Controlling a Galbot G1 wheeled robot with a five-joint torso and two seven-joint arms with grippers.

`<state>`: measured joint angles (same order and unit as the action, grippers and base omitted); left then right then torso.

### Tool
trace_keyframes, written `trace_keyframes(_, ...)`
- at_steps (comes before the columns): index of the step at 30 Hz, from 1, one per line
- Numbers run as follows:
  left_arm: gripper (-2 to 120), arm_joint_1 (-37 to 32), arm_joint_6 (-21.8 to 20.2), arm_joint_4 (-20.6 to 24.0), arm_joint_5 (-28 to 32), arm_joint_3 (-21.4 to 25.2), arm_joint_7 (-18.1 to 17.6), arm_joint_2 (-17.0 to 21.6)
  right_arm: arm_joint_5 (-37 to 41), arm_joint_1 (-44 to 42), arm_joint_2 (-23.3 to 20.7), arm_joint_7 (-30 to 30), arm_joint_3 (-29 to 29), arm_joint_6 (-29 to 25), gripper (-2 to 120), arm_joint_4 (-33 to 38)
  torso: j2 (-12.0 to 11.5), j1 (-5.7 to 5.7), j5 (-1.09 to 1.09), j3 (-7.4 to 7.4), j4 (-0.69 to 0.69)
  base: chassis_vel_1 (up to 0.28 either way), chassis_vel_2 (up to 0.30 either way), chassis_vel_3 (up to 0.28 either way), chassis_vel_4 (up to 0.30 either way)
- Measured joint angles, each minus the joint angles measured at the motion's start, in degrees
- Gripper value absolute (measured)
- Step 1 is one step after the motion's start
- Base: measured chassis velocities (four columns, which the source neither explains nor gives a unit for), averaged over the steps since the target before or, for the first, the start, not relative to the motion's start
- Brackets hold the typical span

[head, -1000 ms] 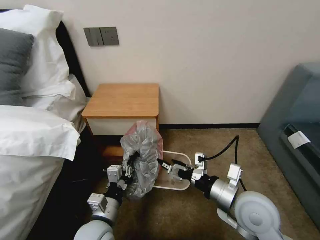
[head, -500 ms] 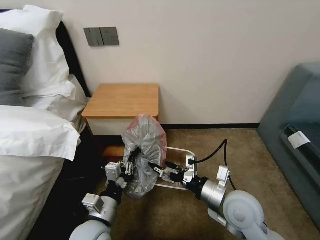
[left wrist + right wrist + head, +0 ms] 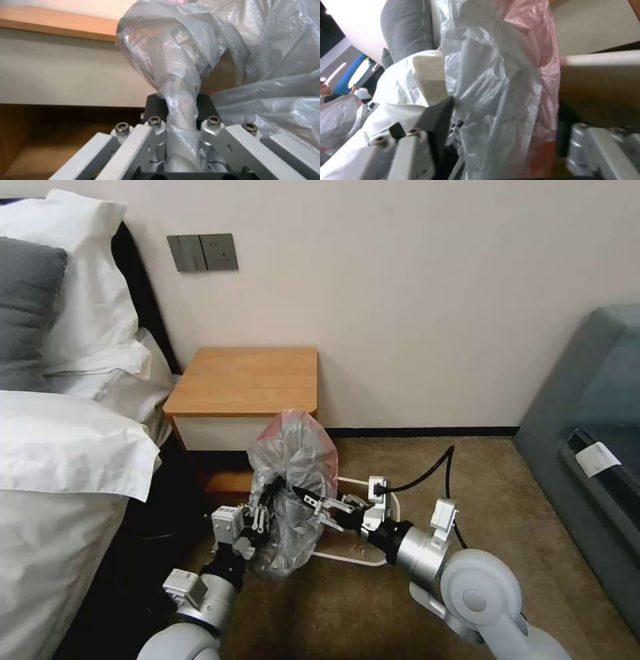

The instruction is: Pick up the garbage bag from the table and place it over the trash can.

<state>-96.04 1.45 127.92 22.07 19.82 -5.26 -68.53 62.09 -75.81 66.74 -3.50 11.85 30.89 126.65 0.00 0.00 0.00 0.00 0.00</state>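
Note:
The garbage bag [image 3: 293,467] hangs crumpled, grey with a pinkish edge on top, in front of the table [image 3: 247,380] and over the left part of the trash can [image 3: 353,561]. My left gripper [image 3: 265,499] is shut on a twisted strand of the bag [image 3: 181,100], pinched between its black pads. My right gripper [image 3: 313,501] comes in from the right over the can, open, with its black upper fingertip against the bag's folds. In the right wrist view the bag [image 3: 500,87] hangs between the spread fingers [image 3: 436,122].
A bed with white bedding [image 3: 67,460] and pillows lies close on the left. A grey upholstered piece [image 3: 587,447] stands at the right. A black cable [image 3: 433,473] loops off my right wrist. Brown carpet [image 3: 480,493] lies open right of the can.
My right gripper has moved left across the can until its tip reached the bag. The bag, still in the left gripper, has shifted slightly up and to the right.

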Motion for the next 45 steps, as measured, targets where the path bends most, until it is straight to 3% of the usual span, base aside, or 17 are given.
trace_keyframes(2, 8, 0.00, -0.02, 0.00, -0.01, -0.04, 0.00, 0.00, -0.07, -0.08, 0.00, 0.04, -0.01, 0.00, 55, 0.07, 0.00, 0.00, 0.00, 0.00, 0.00, 0.000, 0.000, 0.000, 0.000)
trace_keyframes(9, 8, 0.21, -0.34, -0.98, -0.02, -0.52, -0.59, 0.05, -0.81, -0.38, 0.04, 1.00, -0.26, 0.09, 25, 0.93, 0.00, 0.00, 0.00, 0.00, 0.00, 0.000, 0.000, 0.000, 0.000)
trace_keyframes(17, 8, 0.38, -0.70, -1.29, 0.62, -0.66, -1.71, -0.59, -1.00, -1.18, -0.09, 1.30, 0.14, 0.10, 0, 1.51, 0.00, 0.00, 0.00, 0.00, 0.00, 0.000, 0.000, 0.000, 0.000)
trace_keyframes(29, 8, 0.90, -2.01, -1.29, 5.44, 0.72, -6.20, -2.66, -0.52, -3.68, -0.15, 1.94, 4.42, 0.09, 0, 3.69, 0.00, 0.00, 0.00, 0.00, 0.00, 0.000, 0.000, 0.000, 0.000)
trace_keyframes(45, 8, 1.57, -2.70, -0.95, 9.35, 4.89, -7.56, -4.25, 0.45, -3.89, -0.05, 4.56, 7.42, -1.57, 0, 4.48, 0.00, 0.00, 0.00, 0.00, 0.00, 0.000, 0.000, 0.000, 0.000)
